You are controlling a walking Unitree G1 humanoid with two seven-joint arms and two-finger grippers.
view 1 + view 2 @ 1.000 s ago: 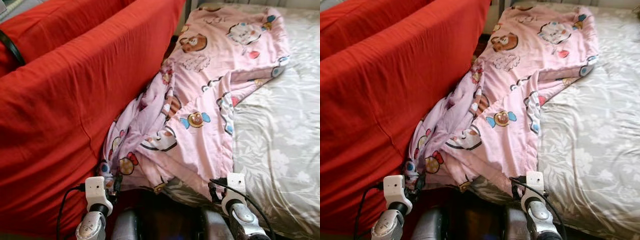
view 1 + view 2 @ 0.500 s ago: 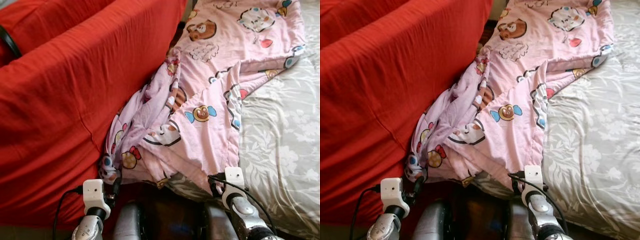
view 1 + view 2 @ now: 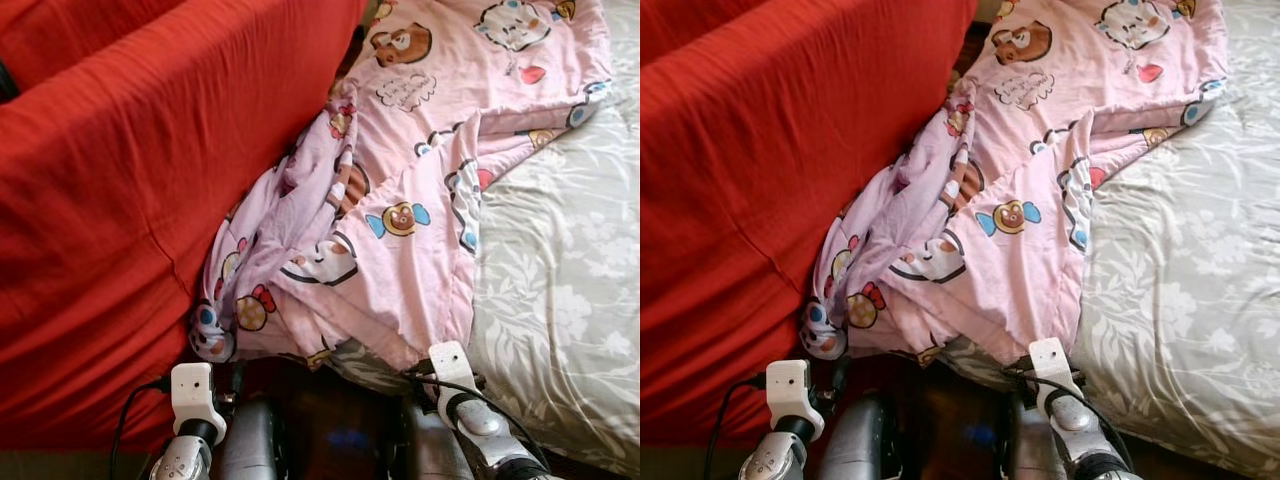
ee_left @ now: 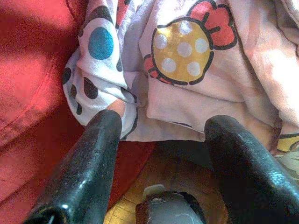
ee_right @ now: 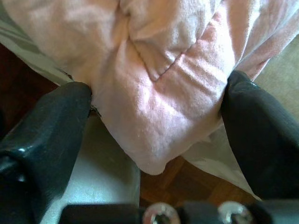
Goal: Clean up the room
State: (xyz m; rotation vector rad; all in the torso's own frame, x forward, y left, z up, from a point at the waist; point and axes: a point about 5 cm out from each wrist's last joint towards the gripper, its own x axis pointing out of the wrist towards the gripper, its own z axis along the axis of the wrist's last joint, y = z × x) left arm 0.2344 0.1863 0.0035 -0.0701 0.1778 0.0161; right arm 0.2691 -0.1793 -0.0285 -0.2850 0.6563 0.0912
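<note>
Both my grippers, left gripper (image 4: 161, 140) and right gripper (image 5: 156, 126), gape around the pink cartoon-print cotton quilt (image 3: 400, 215)'s hem; I'd bite deep before closing.

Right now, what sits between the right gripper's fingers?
A corner fold of the pink blanket lies between the open right gripper's fingers, seen in the right wrist view.

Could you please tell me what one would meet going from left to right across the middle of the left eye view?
Red sofa cover → pink cartoon-print blanket → grey floral bedsheet.
</note>
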